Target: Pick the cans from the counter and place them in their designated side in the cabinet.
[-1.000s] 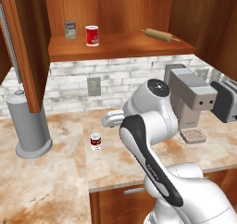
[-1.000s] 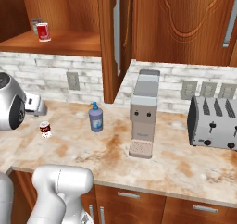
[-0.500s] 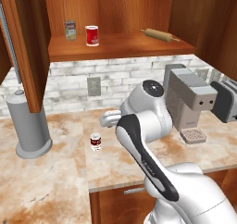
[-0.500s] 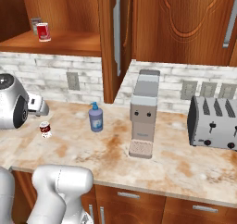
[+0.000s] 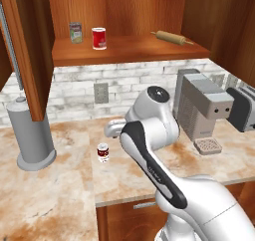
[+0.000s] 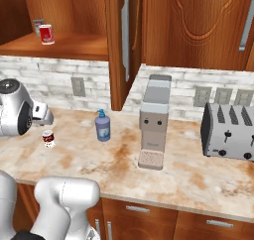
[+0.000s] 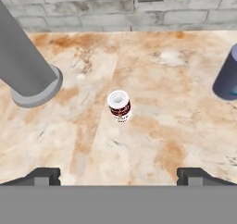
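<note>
A dark red can (image 7: pixel 119 105) with white label bands stands upright on the mottled beige counter (image 5: pixel 60 185), also seen in the base views as the dark red can (image 5: pixel 103 152) (image 6: pixel 48 138). My gripper (image 7: pixel 119 177) hovers above and just short of it. The jaws are open wide with nothing between them, and the can lies centred ahead of the fingertips (image 7: pixel 44 176). The bright red can (image 5: pixel 99 38) (image 6: pixel 46 34) stands on the plank shelf of the wooden cabinet (image 5: pixel 129 48), beside a pale greenish-labelled can (image 5: pixel 75 33). The cabinet door (image 5: pixel 27 46) stands swung out.
A grey paper towel holder (image 5: pixel 32 135) (image 7: pixel 25 70) stands left of the can. A blue soap bottle (image 6: pixel 102 126) (image 7: pixel 227 75) is on its other side. Further right are a coffee machine (image 6: pixel 153 122) and a toaster (image 6: pixel 230 130). A rolling pin (image 5: pixel 172 37) lies on the shelf.
My hand has crept slightly left toward the spot above the dark red can. The jaws stay open and the cans have not moved.
</note>
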Tool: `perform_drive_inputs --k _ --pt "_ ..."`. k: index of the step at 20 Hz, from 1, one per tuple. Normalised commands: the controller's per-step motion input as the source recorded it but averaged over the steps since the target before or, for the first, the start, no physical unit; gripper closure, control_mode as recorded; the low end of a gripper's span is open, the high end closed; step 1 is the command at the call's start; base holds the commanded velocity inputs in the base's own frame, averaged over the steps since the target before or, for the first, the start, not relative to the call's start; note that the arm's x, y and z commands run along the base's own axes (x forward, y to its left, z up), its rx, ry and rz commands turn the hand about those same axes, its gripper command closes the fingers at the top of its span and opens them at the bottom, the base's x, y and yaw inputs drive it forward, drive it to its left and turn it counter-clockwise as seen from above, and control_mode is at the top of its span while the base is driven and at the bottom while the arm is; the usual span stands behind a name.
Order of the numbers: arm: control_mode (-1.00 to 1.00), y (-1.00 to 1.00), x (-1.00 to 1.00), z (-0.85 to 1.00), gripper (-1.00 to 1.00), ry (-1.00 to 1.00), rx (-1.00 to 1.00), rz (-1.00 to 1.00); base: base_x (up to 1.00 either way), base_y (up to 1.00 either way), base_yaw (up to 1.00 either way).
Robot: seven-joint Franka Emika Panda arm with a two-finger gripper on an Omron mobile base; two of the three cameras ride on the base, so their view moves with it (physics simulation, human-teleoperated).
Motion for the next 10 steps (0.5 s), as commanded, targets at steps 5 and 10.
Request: perform_drive_inputs --k 5,10 --pt "-1.00 0.08 0.13 -0.08 -1.00 0.00 0.00 0.00 0.00 0.00 0.00" --pt "-1.00 0.06 0.15 -0.12 -1.00 0.00 0.00 0.00 0.00 0.00 0.00"
